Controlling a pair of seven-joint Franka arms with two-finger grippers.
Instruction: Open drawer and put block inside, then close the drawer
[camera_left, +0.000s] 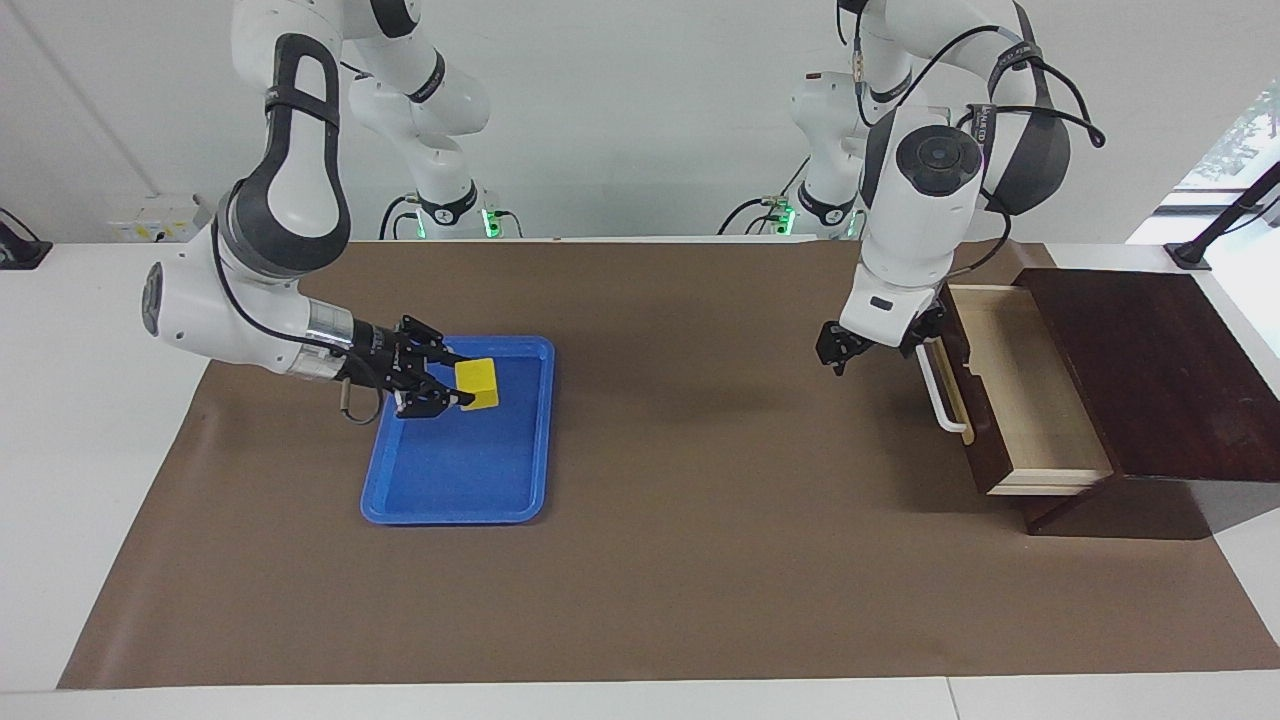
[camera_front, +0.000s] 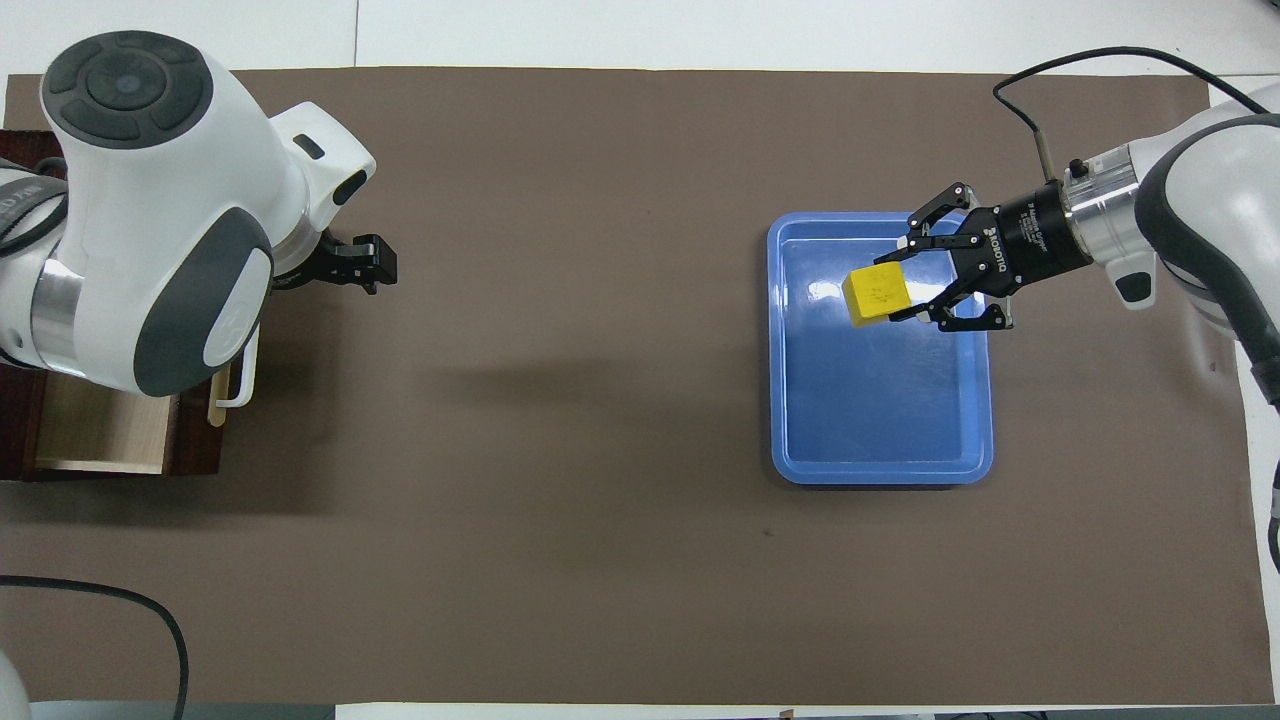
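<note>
Overhead view: block (camera_front: 877, 296) between right fingers (camera_front: 925, 281)

There were two robot arms, each with one gripper, one yellow block (camera_left: 478, 384), one blue tray (camera_left: 462, 490), one dark wooden box (camera_left: 1150, 370) with one open drawer (camera_left: 1020, 395), and one brown mat (camera_left: 700, 560)

Right arm bent low, forearm nearly level, right gripper (camera_left: 455, 385) pointing sideways with fingertips clamped on a cube, left arm raised with elbow high, wrist angled downward, left gripper (camera_left: 834, 352) hanging in the air, fingers apart and holding nothing
</note>
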